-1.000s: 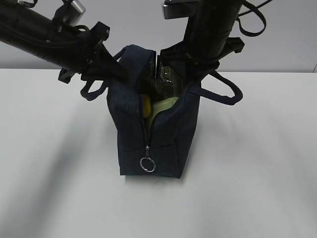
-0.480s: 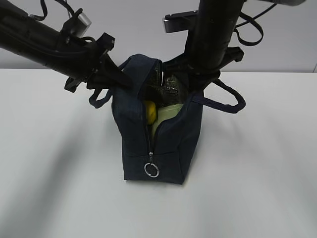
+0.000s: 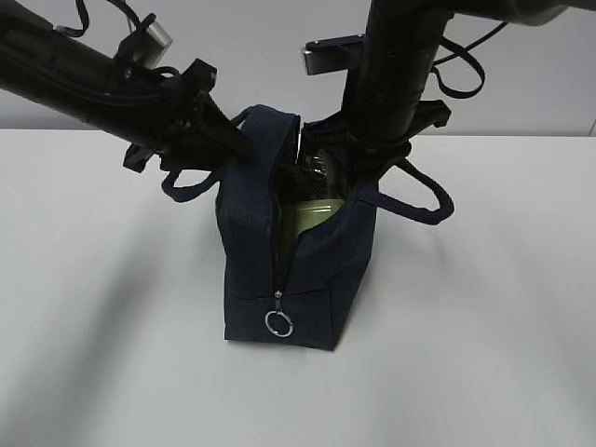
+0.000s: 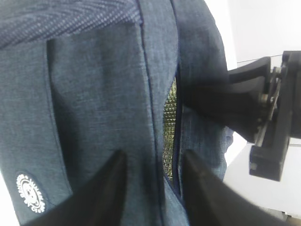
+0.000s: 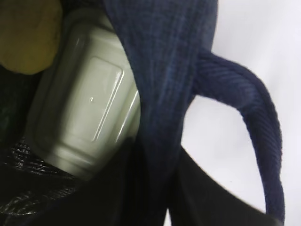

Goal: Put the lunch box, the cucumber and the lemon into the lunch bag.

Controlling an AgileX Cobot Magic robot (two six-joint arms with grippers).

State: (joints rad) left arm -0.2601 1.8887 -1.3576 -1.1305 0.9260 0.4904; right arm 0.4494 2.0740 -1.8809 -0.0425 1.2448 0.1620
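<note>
The navy lunch bag [image 3: 307,270] stands mid-table, its zipper open and its ring pull [image 3: 279,323] hanging at the front. The pale green lunch box [image 3: 312,219] stands inside it and also shows in the right wrist view [image 5: 89,108]. The yellow lemon [image 5: 28,37] lies beside the box inside the bag. The cucumber is hidden. My left gripper [image 3: 237,140] is opening at the bag's left wall [image 4: 153,157]. My right gripper [image 3: 363,172] is opening at the bag's right wall [image 5: 160,165], next to a loop handle [image 5: 254,117].
The bag stands on a white table [image 3: 484,326] against a pale wall. The other loop handle [image 3: 186,186] hangs on the bag's left side under my left arm. Silver foil lining [image 4: 169,117] shows in the bag's opening.
The bag's opening has narrowed, so the lemon no longer shows in the exterior view. Both grippers have begun to open at the walls, and the bag has shifted slightly.
</note>
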